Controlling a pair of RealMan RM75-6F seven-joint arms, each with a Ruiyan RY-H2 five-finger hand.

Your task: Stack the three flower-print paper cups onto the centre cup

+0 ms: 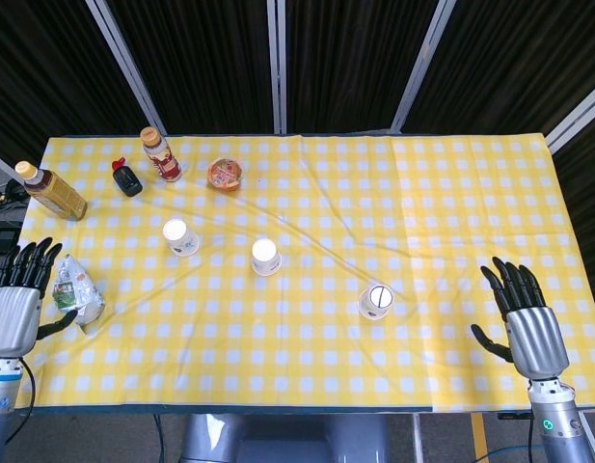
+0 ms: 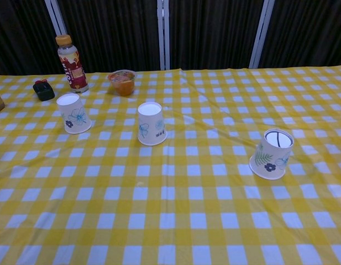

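Observation:
Three flower-print paper cups stand upside down on the yellow checked tablecloth (image 1: 307,193). The left cup (image 1: 179,236) (image 2: 74,114), the centre cup (image 1: 265,257) (image 2: 151,123) and the right cup (image 1: 376,301) (image 2: 272,154) stand well apart. My left hand (image 1: 15,299) hangs at the table's front left corner, fingers spread, holding nothing. My right hand (image 1: 528,323) is at the front right, also with fingers apart and empty. Neither hand shows in the chest view.
A crumpled green and white packet (image 1: 77,289) lies right beside my left hand. At the back left stand a tea bottle (image 1: 51,191), a small dark bottle (image 1: 127,178) (image 2: 43,89), a red-label drink bottle (image 1: 161,154) (image 2: 71,63) and an orange snack cup (image 1: 225,174) (image 2: 123,81).

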